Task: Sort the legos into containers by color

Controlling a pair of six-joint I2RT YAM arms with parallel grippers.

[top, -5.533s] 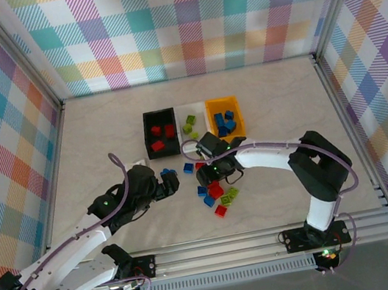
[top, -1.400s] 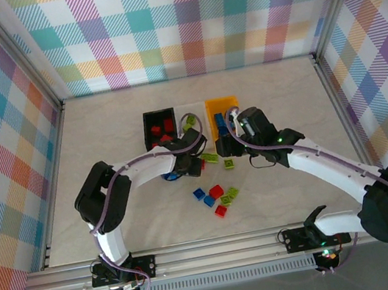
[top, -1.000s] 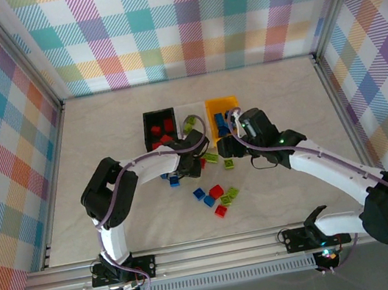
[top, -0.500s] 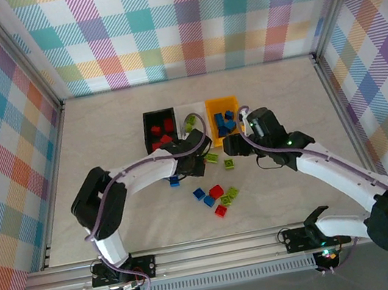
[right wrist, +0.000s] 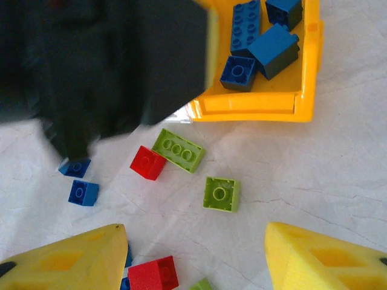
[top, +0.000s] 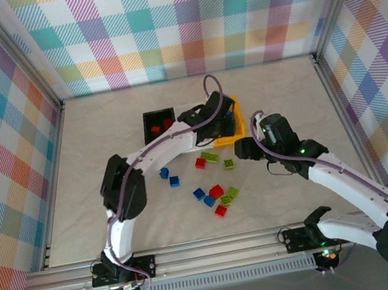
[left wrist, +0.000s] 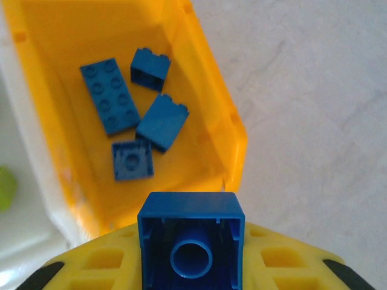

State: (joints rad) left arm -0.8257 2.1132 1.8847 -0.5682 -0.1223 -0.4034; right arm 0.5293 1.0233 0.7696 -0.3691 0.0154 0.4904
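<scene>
Over orange bin (left wrist: 225, 115), left tool (left wrist: 191, 257) pinching blue brick (left wrist: 191, 212); legos (right wrist: 221, 194) nearby

No readable text, label, brand or number appears anywhere.

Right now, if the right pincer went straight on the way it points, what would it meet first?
Probably the small lime green square plastic brick lying on the pale marbled table, almost centred ahead of the open right pincer; depth is unclear, so it may be some way off.
</scene>
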